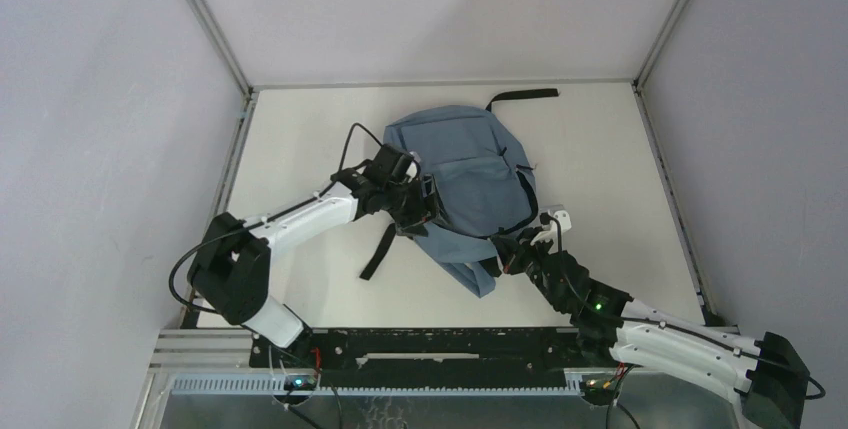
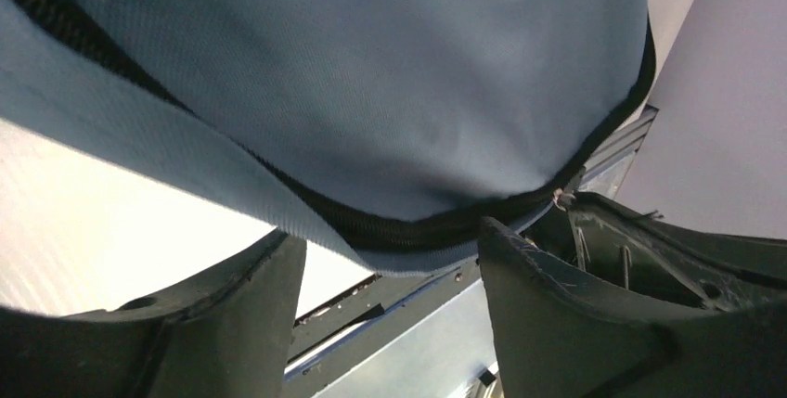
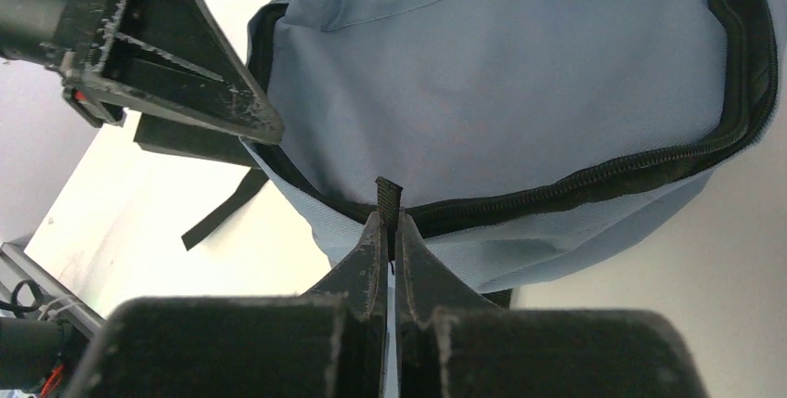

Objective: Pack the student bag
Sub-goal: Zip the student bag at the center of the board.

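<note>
The student bag (image 1: pixel 470 174), a dusty-blue backpack with black zips, lies in the middle of the white table (image 1: pixel 600 149). My left gripper (image 1: pixel 415 211) is at the bag's left edge. In the left wrist view it (image 2: pixel 390 242) is open, and the bag's zip edge (image 2: pixel 399 229) hangs across its fingertips. My right gripper (image 1: pixel 505 254) is at the bag's near end. In the right wrist view it (image 3: pixel 388 222) is shut on a small black zip pull tab (image 3: pixel 388 192) on the bag (image 3: pixel 501 73). A left-gripper finger (image 3: pixel 176 73) shows there at upper left.
A black strap (image 1: pixel 522 96) trails off the bag's far end, and another (image 1: pixel 380 249) lies on the table by its left side. Metal frame rails (image 1: pixel 215 209) border the table, with grey walls around it. The arms' mounting rail (image 1: pixel 420 344) runs along the near edge.
</note>
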